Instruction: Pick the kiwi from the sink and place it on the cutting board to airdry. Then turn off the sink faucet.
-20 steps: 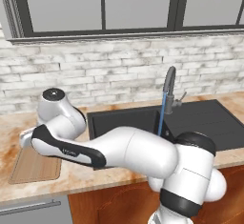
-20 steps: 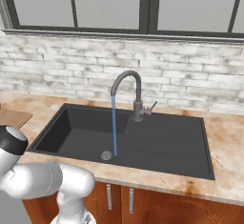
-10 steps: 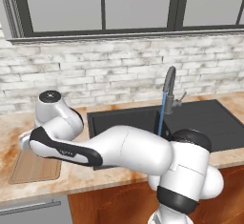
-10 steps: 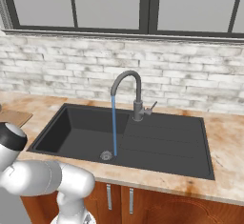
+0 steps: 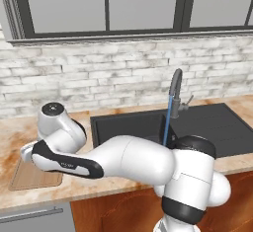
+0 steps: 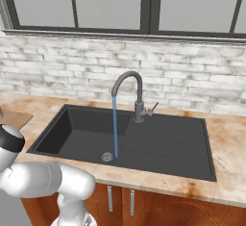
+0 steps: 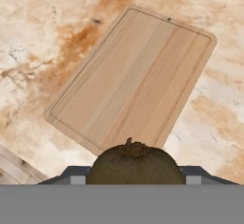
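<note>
1. From the hand's own camera, the kiwi (image 7: 135, 163) sits pinched between the jaws at the bottom of the picture, its stem nub pointing up, with a grey finger (image 7: 72, 175) showing at either flank
2. That same view looks down on the cutting board (image 7: 133, 77), lying skewed on the marbled desk (image 7: 43, 23); the kiwi hangs above the board's near edge, clear of the wood
3. The left base view has none of that close detail: the arm (image 5: 118, 159) sweeps out to the left and its hand hides most of the cutting board (image 5: 29, 176), of which a corner peeks out below the wrist, close to the desk's front edge
4. The right base view gives the plainest look at the sink (image 6: 158, 148): the basin lies bare down to the round drain (image 6: 106, 157), with the ribbed drainboard to its right
5. The sink faucet (image 6: 137, 93) runs; a thin blue stream (image 6: 115, 126) falls from its tip to just beside the drain, and the small lever (image 6: 152, 108) sticks out to the right of the stem
6. In the left base view the sink faucet (image 5: 175, 93) rises behind the robot's shoulder, with the brick wall (image 5: 99, 73) and window (image 5: 138, 4) behind it
7. Open desk lies all round the board in the hand view, and a patch of pale wooden floor (image 7: 14, 168) shows past the desk's edge at the lower left
</note>
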You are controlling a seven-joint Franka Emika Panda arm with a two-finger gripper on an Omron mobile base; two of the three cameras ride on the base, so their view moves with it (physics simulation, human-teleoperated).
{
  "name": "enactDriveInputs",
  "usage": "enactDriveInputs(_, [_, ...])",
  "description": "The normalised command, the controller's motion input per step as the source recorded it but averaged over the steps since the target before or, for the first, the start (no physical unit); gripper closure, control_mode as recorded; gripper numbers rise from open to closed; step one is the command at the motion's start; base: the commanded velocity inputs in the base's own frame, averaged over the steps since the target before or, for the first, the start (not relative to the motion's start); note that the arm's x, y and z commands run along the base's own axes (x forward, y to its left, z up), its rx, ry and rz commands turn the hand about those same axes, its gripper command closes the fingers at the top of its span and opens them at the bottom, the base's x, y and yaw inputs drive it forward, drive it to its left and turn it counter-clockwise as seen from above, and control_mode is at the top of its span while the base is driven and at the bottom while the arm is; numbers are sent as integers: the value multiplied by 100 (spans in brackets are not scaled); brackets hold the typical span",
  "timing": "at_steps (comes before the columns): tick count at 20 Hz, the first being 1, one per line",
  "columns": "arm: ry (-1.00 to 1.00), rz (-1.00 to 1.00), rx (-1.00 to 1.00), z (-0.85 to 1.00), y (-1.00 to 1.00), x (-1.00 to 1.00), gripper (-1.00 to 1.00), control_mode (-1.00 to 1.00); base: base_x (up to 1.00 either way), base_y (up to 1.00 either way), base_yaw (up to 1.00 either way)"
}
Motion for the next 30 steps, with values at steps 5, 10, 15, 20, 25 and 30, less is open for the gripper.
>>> enactDriveInputs(5, [12, -1, 8, -9, -1, 14, 100, -100, 0, 0, 0])
enactDriveInputs(10, [2, -1, 0, -27, 3, 5, 100, -100, 0, 0, 0])
enactDriveInputs(15, [0, -2, 0, -19, 3, 9, 100, -100, 0, 0, 0])
enactDriveInputs(20, [5, -1, 0, -8, 0, 9, 100, -100, 0, 0, 0])
enactDriveInputs(25, [6, -3, 0, -18, 1, 9, 100, -100, 0, 0, 0])
enactDriveInputs(30, [2, -3, 0, -14, 6, 5, 100, -100, 0, 0, 0])
